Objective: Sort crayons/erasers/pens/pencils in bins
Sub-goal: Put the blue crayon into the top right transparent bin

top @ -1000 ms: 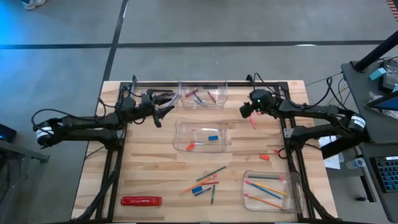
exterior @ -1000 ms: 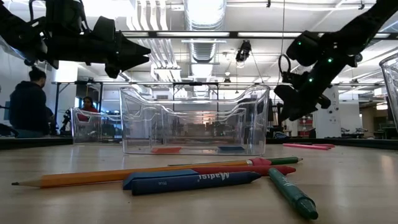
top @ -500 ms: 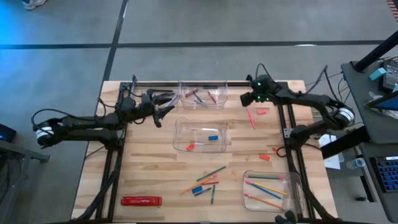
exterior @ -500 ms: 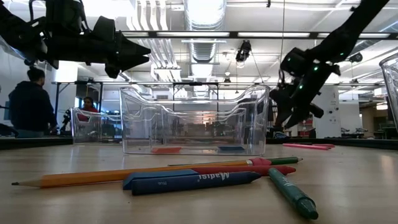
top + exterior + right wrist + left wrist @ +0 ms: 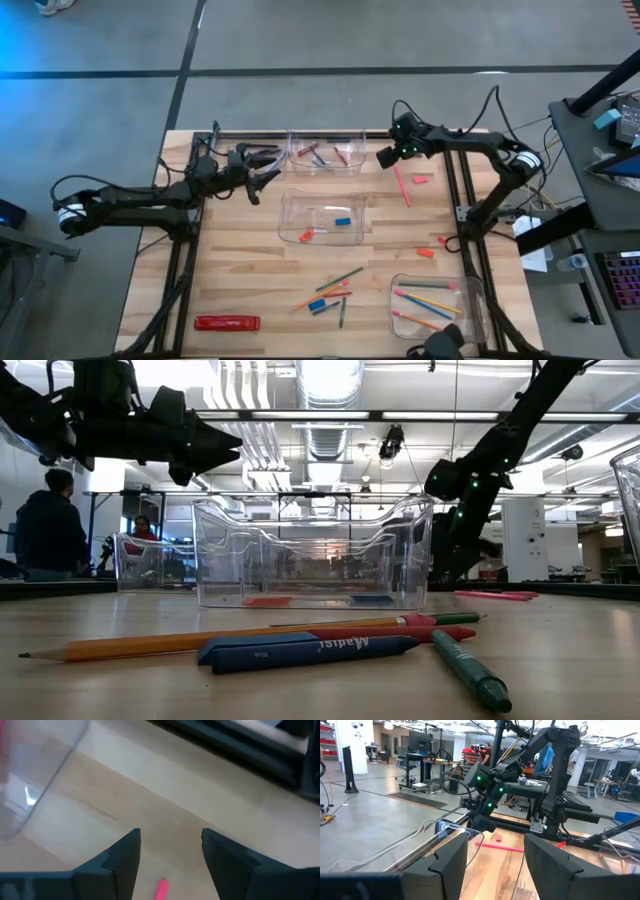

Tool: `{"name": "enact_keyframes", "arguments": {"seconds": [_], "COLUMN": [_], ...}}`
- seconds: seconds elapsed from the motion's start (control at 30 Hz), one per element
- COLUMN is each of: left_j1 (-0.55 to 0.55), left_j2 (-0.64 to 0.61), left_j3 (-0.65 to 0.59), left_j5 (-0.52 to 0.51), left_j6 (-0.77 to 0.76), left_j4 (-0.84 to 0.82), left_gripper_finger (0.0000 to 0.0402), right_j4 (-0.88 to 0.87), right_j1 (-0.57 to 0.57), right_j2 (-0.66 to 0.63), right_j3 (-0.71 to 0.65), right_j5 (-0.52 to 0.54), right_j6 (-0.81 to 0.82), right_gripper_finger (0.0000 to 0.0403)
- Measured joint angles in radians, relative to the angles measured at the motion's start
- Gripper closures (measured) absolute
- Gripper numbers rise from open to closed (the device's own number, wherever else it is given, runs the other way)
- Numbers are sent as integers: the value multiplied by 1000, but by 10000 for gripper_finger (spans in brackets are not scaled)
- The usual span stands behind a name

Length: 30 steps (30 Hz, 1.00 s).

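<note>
My right claw [image 5: 384,157] hangs over the far edge of the tabletop [image 5: 240,280], toward its right corner, with the fingers [image 5: 122,857] parted and nothing between them. Below it I see bare wood, the corner of a clear bin and the tip of a pink pencil [image 5: 401,187], cut off in my wrist view. My left claw [image 5: 268,177] waits near the far edge on the left side, fingers also apart and empty, just beside a clear bin [image 5: 325,152] at the middle of the far edge.

That bin holds some sticks, red and bluish, too small to name. A second bin [image 5: 322,220] stands at the middle of the tabletop, with a blue eraser [image 5: 343,221] and a reddish piece inside. A third bin [image 5: 440,303] at the near right corner holds pencils, orange and yellow. The fourth bin I cannot make out clearly.

Loose pencils and pens [image 5: 330,294] lie near the near edge, overlapping, so I cannot count them. A red flat pack [image 5: 227,323] lies at the near left corner
</note>
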Motion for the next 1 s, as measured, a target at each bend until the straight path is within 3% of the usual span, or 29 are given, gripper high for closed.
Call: {"name": "enact_keyframes", "arguments": {"seconds": [0.17, 0.3, 0.77, 1.0], "left_j1": [0, 0, 0, 0], "left_j2": [0, 0, 0, 0], "left_j3": [0, 0, 0, 0], "left_j5": [0, 0, 0, 0], "left_j6": [0, 1, 0, -1], "left_j4": [0, 0, 0, 0], "left_gripper_finger": [221, 221, 221, 221], "right_j4": [-102, -211, -107, -99], "right_j1": [-15, -54, -79, -82], "right_j2": [-41, -58, -52, -52], "right_j3": [39, 48, -13, -14], "right_j5": [18, 101, 109, 133], "right_j6": [-13, 55, 57, 137], "right_gripper_finger": [202, 202, 202, 202]}}
